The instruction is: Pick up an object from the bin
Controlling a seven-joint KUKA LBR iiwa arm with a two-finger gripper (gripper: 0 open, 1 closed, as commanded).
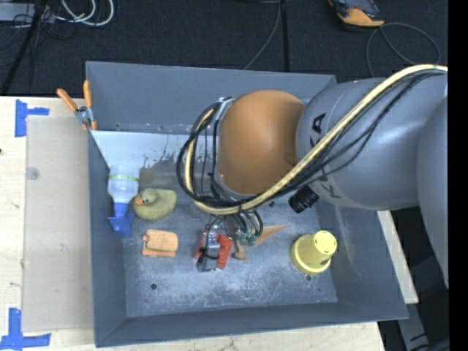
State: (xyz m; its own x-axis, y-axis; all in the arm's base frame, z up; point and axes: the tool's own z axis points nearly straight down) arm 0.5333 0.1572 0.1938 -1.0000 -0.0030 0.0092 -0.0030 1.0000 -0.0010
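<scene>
Here the gripper (213,251) sits low over the floor of the bin (241,287), to the right of and slightly below the yellow rubber duck (155,204). Whether it is spread or closed cannot be told. The nearest thing, an orange block (160,243), lies just below the duck. A yellow cup (314,251) lies far to the duck's right, and a blue-and-clear bottle (121,196) is just beside its left.

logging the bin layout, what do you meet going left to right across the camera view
blue and clear bottle → yellow-green toy duck → gripper → yellow cup
</scene>
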